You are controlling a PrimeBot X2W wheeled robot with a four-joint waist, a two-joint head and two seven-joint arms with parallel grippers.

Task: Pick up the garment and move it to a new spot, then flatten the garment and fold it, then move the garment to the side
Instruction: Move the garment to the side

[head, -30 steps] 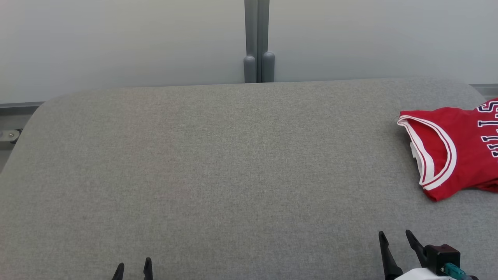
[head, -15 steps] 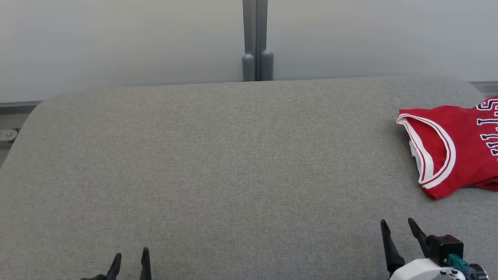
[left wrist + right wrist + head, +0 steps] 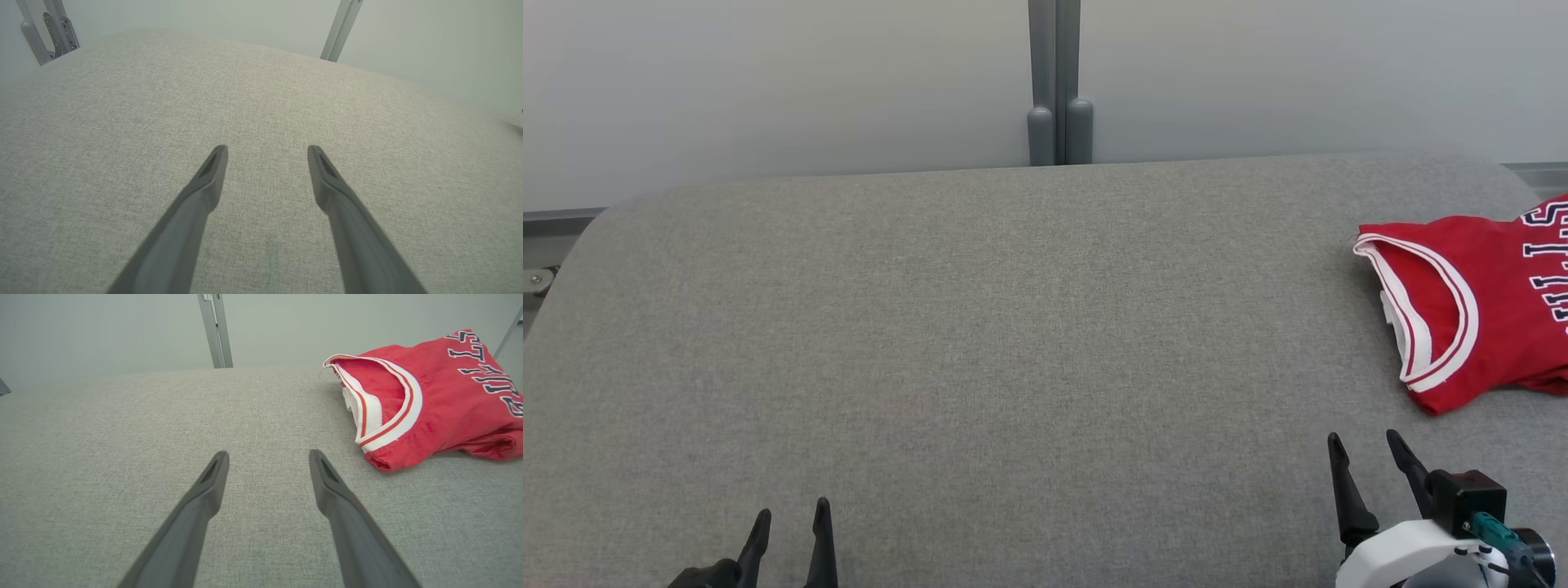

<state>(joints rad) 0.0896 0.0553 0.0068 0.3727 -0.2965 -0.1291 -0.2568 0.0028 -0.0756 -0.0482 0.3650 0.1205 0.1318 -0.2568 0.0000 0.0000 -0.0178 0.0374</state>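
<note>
Left claw (image 3: 792, 510): at the near left edge of the bench (image 3: 1013, 327), fingers spread wide, nothing between them, bare grey cloth beneath.
Right claw (image 3: 1363, 437): at the near right edge, fingers just as wide apart, empty, tips pointing away across the bench.
Bench: grey fabric top with rounded far corners.
Jersey (image 3: 1486, 294): red with white-and-red trim and dark letters, lying rumpled on the bench's right side and running off the head view's right edge.
Jersey to right claw: beyond the tips and off to their right, near but apart; its trimmed opening faces the bench's middle.
Jersey to left claw: well apart, across the bench.
Behind: two grey posts (image 3: 1059, 122) at the far edge, against a pale wall (image 3: 768, 82).
</note>
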